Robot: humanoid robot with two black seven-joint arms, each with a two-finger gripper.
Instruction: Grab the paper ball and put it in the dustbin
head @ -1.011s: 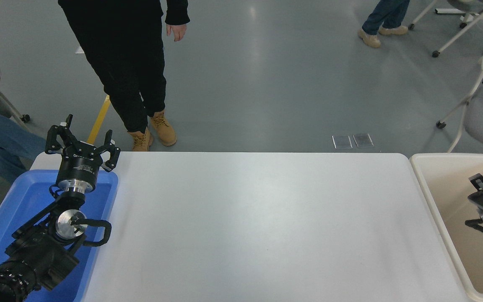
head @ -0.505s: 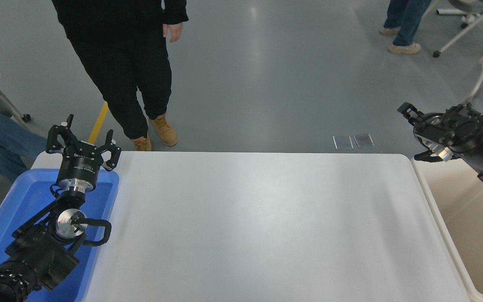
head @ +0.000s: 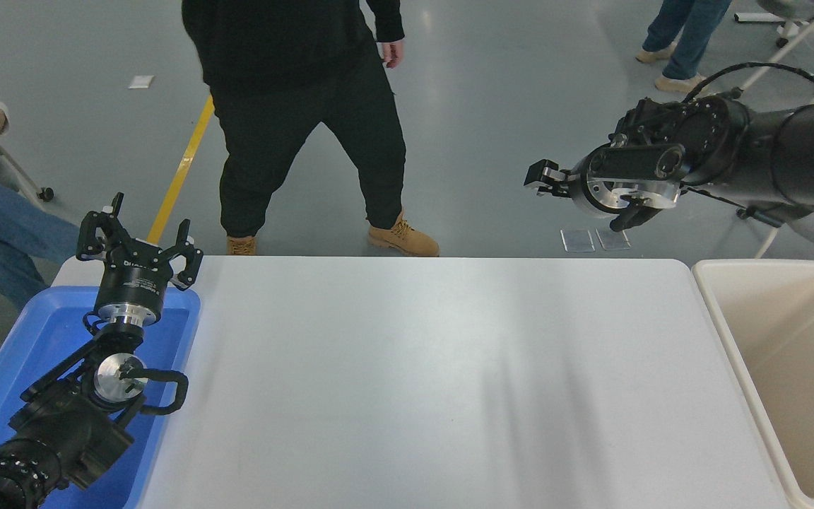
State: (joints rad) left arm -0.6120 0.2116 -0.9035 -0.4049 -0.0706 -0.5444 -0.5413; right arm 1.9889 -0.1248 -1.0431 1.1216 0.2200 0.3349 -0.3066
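- Since the earlier frames, my right tool (head: pixel 545 180) has swung out of the dustbin (head: pixel 721 311) and now hangs high beyond the counter's (head: pixel 414 367) far edge at 1 o'clock; the person in black (head: pixel 308 106) has stepped to 12 o'clock.
- From my seat the counter's white top shows wide room between the blue tray (head: pixel 32 339) at 9 o'clock and the dustbin at 3 o'clock.
- Cream-beige, thick-rimmed and deep, the dustbin shows only a plain inner wall; I cannot see the paper ball anywhere.
- Right tool points sideways, its fingers spread wide, carrying nothing.
- Left tool (head: pixel 140 237) is parked over the tray, fingers splayed, holding nothing.
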